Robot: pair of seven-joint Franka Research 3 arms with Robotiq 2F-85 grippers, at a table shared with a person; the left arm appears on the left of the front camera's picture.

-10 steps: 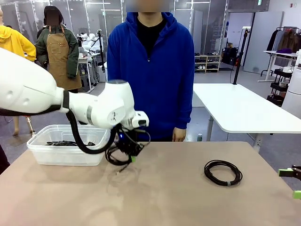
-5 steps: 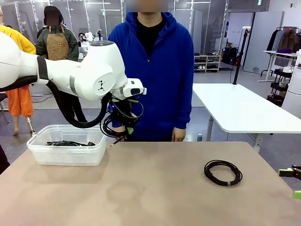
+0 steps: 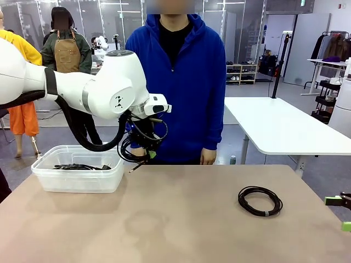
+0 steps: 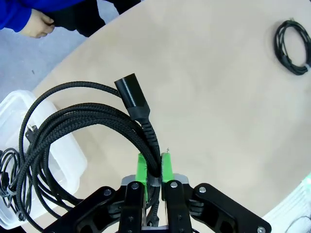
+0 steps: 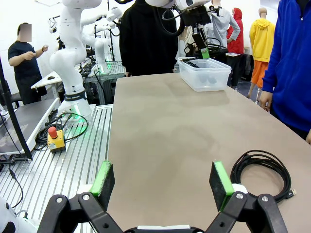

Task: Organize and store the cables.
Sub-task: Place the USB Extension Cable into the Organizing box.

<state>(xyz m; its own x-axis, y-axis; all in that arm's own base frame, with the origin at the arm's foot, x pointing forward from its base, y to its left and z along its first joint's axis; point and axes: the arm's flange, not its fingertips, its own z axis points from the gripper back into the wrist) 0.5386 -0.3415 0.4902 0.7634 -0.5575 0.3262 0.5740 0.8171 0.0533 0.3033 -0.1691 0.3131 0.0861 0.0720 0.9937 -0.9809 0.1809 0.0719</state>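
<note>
My left gripper point(image 3: 147, 155) is shut on a coiled black cable point(image 3: 133, 147) and holds it in the air above the table, just right of the clear plastic bin point(image 3: 77, 178). In the left wrist view the green pads point(image 4: 141, 167) of the left gripper point(image 4: 154, 167) pinch the cable point(image 4: 82, 121) just below its plug point(image 4: 132, 94). More cables point(image 3: 77, 166) lie inside the bin. Another coiled cable point(image 3: 260, 200) rests on the table at the right, close in front of my open right gripper point(image 5: 161, 182), where the right wrist view shows that cable point(image 5: 260, 170).
A person in a blue hoodie point(image 3: 178, 82) stands at the far edge of the table, hands down. The bin point(image 4: 63, 160) sits at the table's left rear corner. Bare tabletop point(image 3: 181, 219) stretches between the bin and the right coil.
My left arm has lifted the coiled cable off the table and raised it up and slightly back, beside the bin. In the last half second it barely moved. The right gripper has stayed still.
</note>
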